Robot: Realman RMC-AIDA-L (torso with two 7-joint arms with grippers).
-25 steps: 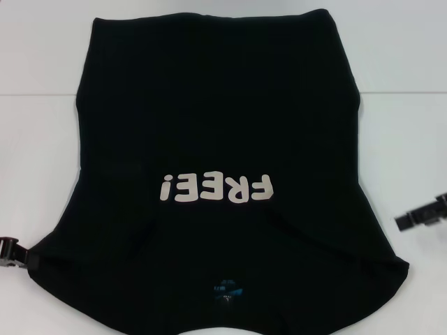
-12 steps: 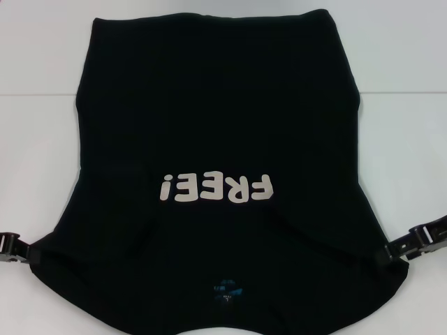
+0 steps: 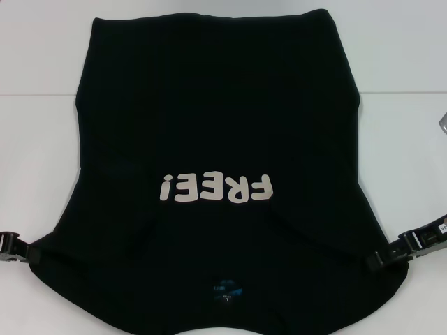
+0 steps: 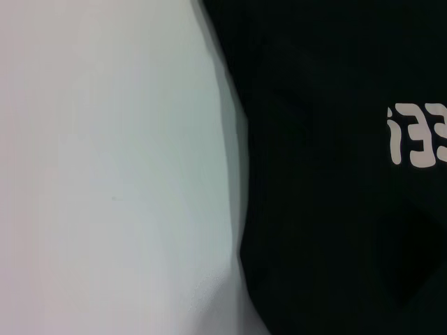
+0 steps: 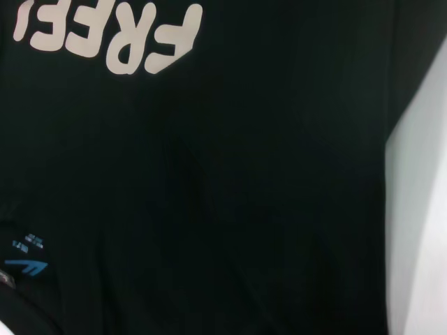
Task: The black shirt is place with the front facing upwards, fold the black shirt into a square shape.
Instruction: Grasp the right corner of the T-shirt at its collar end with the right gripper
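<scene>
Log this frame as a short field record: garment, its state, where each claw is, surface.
garment: black shirt, white "FREE!" lettering facing up
state: lying flat, sleeves already folded in, blue neck label at the near edge
left claw: at the shirt's near left corner, low on the table
right claw: at the shirt's near right corner, tips over the fabric edge
surface: white table

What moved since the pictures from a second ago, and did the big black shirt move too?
The right gripper came in from out at the side and down to the near right edge of the large black soft-fabric T-shirt with white FREE! lettering, now reaching over the cloth. The left gripper stayed at the near left edge. The shirt still lies flat on the white table.
</scene>
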